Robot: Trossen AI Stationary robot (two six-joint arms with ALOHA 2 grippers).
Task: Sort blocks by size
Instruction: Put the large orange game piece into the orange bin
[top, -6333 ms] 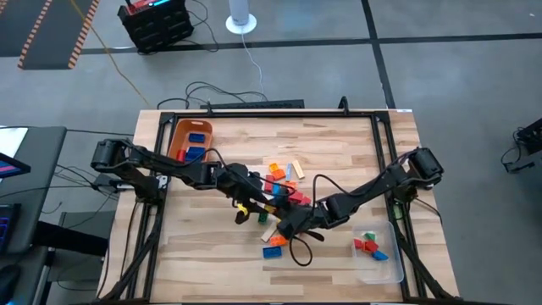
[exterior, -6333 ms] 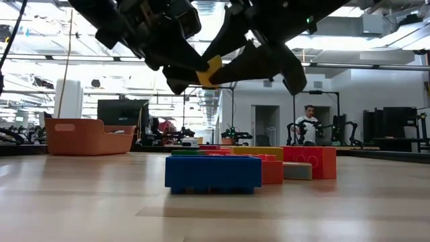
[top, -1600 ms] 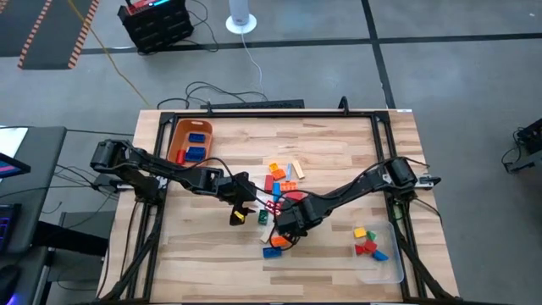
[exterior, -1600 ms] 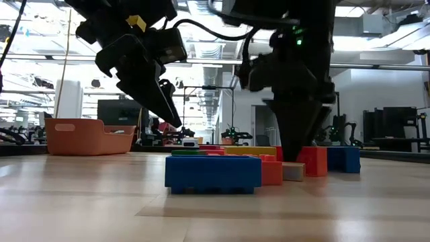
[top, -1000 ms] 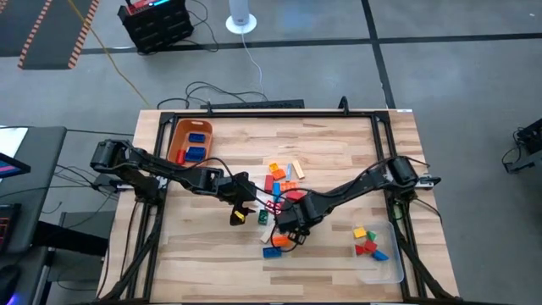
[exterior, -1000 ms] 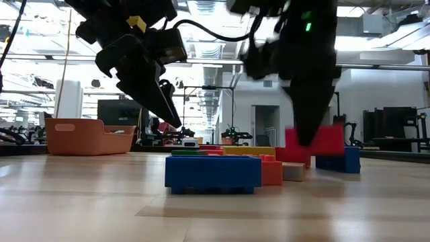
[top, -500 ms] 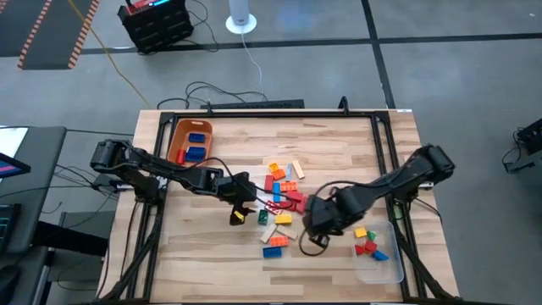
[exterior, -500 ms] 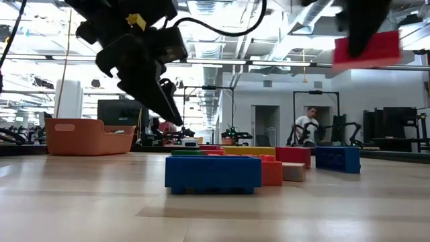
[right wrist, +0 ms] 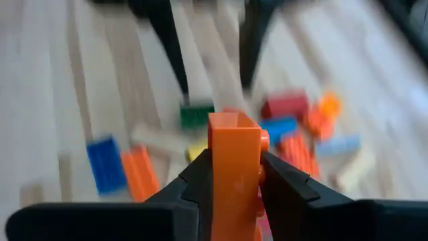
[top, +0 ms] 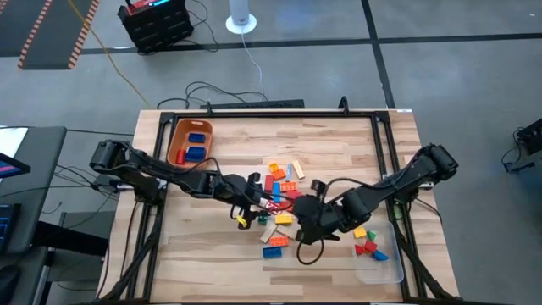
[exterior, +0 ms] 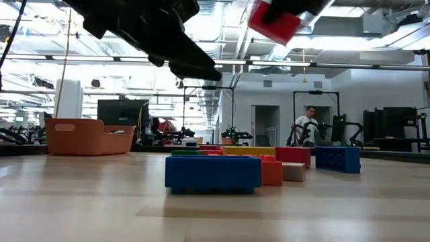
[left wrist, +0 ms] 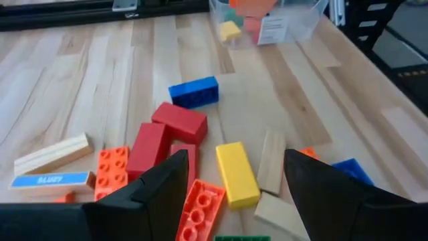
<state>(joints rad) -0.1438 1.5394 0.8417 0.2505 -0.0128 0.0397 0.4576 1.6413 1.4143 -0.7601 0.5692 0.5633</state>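
Right gripper (right wrist: pixel 235 175): we see it clamping an orange block (right wrist: pixel 234 157), frame centre.
Left gripper (left wrist: pixel 231 194): fingers apart, holding nothing, above the blocks (left wrist: pixel 175 127).

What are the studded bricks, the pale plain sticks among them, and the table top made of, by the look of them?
The red brick and blue brick look like moulded plastic: flat even colour, slight sheen, round studs on top. The pale stick looks like bare wood, matt, with no studs, though tan plastic is possible. The table looks like light wooden planking: visible grain and board seams, with a soft satin finish.
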